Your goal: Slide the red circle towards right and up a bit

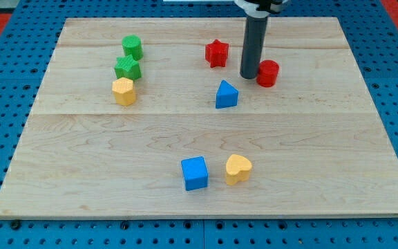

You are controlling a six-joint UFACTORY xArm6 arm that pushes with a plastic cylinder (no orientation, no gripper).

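1. No brand, label or writing is showing anywhere on the blocks or on the wooden tabletop (81, 187); none can be read.
2. I am counting eight blocks in all: two red, two green, two yellow and two blue.
3. I am carrying no gripper, so there is nothing to call wide, narrow or holding; I am ending in a dark rod, and my tip (249, 76) is resting on the tabletop at the view's upper middle.
4. The red circle (267, 72) is sitting just to the view's right of my tip, seemingly touching the rod.
5. The red star (216, 53) is lying to the view's left of my tip and slightly higher, apart from it.
6. The blue triangle (226, 95) is sitting below my tip, a little to the view's left.
7. At the view's upper left, three blocks are standing in a close column: the green circle (132, 47) on top, the green star (127, 68) under it, and the yellow hexagon (124, 90) lowest.
8. Near the view's bottom, the blue cube (195, 173) and the yellow heart (238, 169) are lying side by side, well apart from my tip.
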